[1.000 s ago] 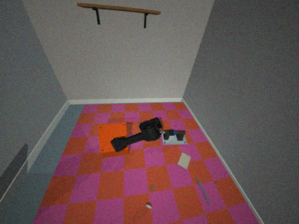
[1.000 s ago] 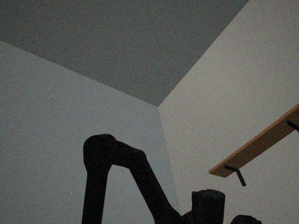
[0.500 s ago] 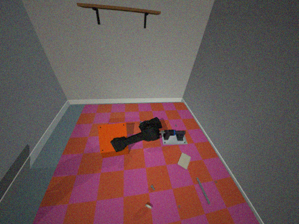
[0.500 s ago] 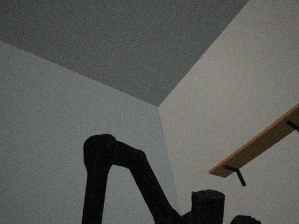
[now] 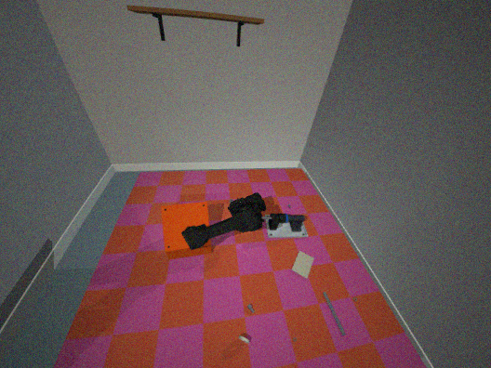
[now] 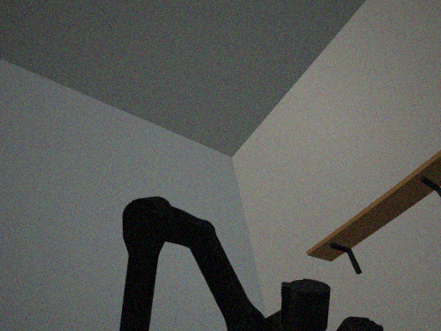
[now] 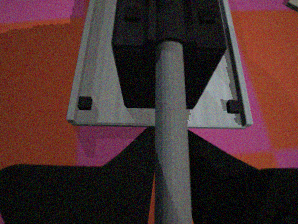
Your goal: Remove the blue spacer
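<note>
My gripper (image 7: 165,134) (image 5: 265,218) is shut on the grey shaft (image 7: 171,75), its black fingers on both sides of it. The shaft runs from the fingers into the near black block (image 7: 137,70) (image 5: 274,224). A second black block (image 5: 296,225) stands at the far right end of the light base plate (image 5: 285,233) (image 7: 102,75). The blue spacer (image 5: 287,217) shows as a small blue band up between the two blocks in the top view. Other spacers are too dark and small to tell apart. The wrist view does not show the blue spacer. The exterior view shows only upper arm parts.
The orange plate (image 5: 181,218) lies under the arm's left part. A cream tile (image 5: 303,264), a grey rod (image 5: 334,313), a small bolt (image 5: 251,308) and a small white piece (image 5: 245,338) lie toward the front. A wooden shelf (image 5: 195,15) (image 6: 376,209) is high on the wall.
</note>
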Tool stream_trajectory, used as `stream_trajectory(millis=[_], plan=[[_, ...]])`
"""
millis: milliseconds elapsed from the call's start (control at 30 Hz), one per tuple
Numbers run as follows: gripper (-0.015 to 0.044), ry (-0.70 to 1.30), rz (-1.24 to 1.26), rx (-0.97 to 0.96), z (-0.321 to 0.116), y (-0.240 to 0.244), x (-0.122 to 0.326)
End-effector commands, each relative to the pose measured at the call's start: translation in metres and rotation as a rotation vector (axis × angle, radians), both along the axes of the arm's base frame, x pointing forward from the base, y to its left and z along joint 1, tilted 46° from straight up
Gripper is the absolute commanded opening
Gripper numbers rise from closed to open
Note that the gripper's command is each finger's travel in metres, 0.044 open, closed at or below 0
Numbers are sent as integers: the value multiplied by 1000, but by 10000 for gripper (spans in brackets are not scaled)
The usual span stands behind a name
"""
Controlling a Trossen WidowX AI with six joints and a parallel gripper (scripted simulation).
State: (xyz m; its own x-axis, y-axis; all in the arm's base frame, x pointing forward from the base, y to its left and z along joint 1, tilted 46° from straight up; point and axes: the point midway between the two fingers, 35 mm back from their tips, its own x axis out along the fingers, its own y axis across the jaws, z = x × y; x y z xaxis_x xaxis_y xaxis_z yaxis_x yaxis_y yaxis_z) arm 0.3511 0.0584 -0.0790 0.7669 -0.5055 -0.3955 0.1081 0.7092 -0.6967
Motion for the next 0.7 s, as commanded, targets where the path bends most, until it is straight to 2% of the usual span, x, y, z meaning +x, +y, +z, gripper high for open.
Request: stream_trajectory(millis=[0, 667], plan=[[0, -2, -3, -1, 0, 0, -1], [0, -2, -3, -1, 0, 0, -3]])
